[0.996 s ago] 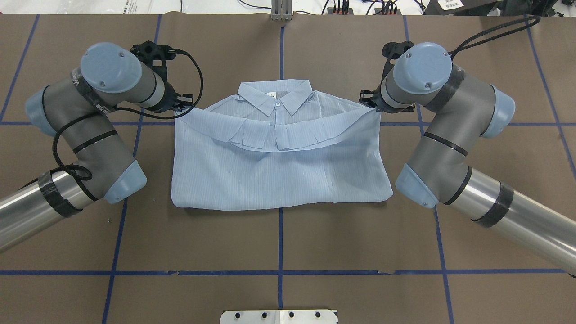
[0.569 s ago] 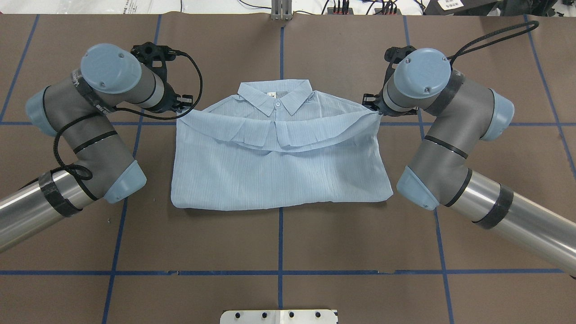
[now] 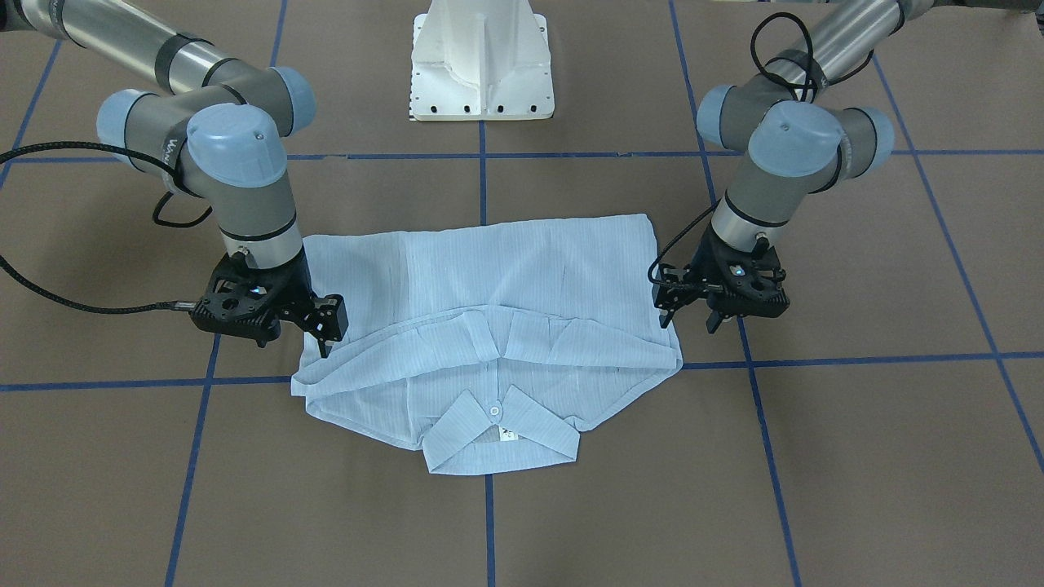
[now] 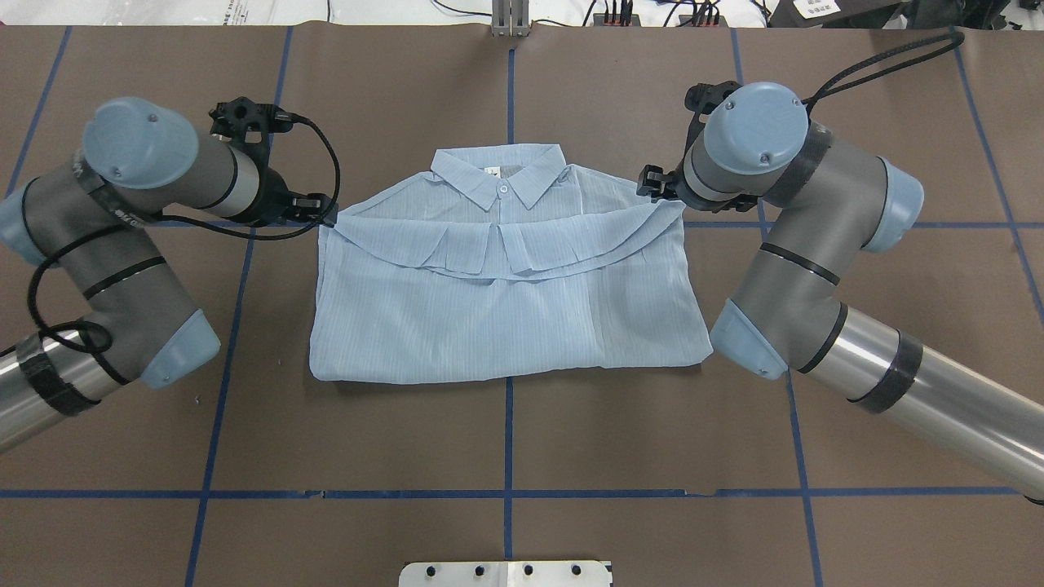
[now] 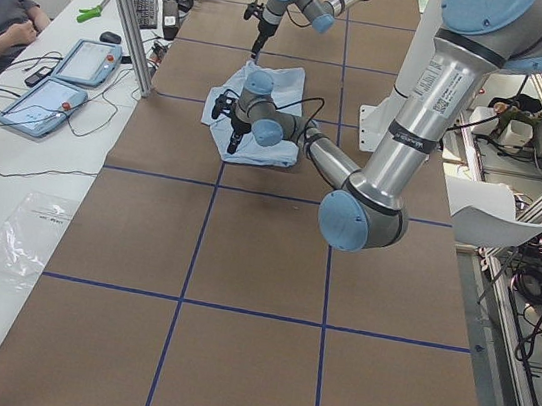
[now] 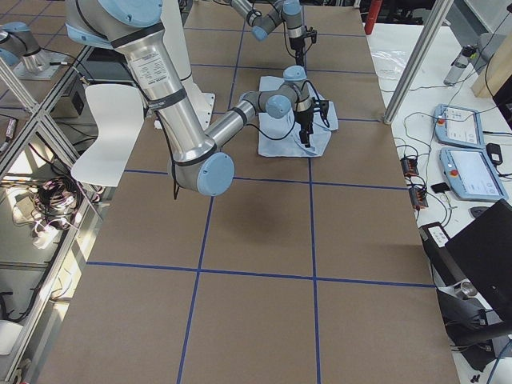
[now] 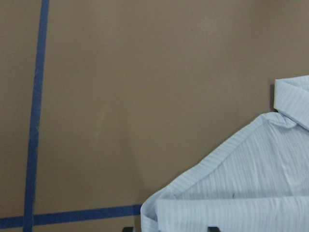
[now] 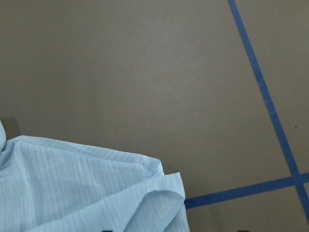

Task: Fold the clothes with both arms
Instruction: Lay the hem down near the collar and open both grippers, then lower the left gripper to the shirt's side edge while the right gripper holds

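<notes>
Pale-blue striped shirt [image 4: 506, 326] lying on the brown paper-covered table [image 4: 506, 440], astride the central blue tape line [image 4: 508, 432]. The collar [image 4: 499, 175], closed by a white button [image 4: 503, 189], points away from the robot. The lower part of the garment is doubled up over the chest. Its loose edge [image 4: 497, 265] runs in a shallow curve just below the collar, with small pleats near the middle. The folded side nearest the robot is straight and smooth.

Left arm [image 4: 122, 236]: the left gripper [image 4: 314, 205] sits just beside the shirt's upper corner on that side. In the front-facing view this gripper [image 3: 687, 316] is open, holding nothing. In the left wrist view its jaws stand wide apart at the lower border, and the doubled corner of cloth [image 7: 159, 212] lies flat on the table between them.

Right arm [image 4: 803, 244]: the right gripper [image 4: 656, 183] is likewise just beside the opposite upper corner. In the front-facing view it [image 3: 322, 330] hangs low at the edge of the cloth. The right wrist view shows its jaws spread wide and the rumpled corner [image 8: 164, 188] resting on the paper, ungripped.

White pedestal base [image 3: 481, 61]: at the near table edge, in line with the shirt's centre.
</notes>
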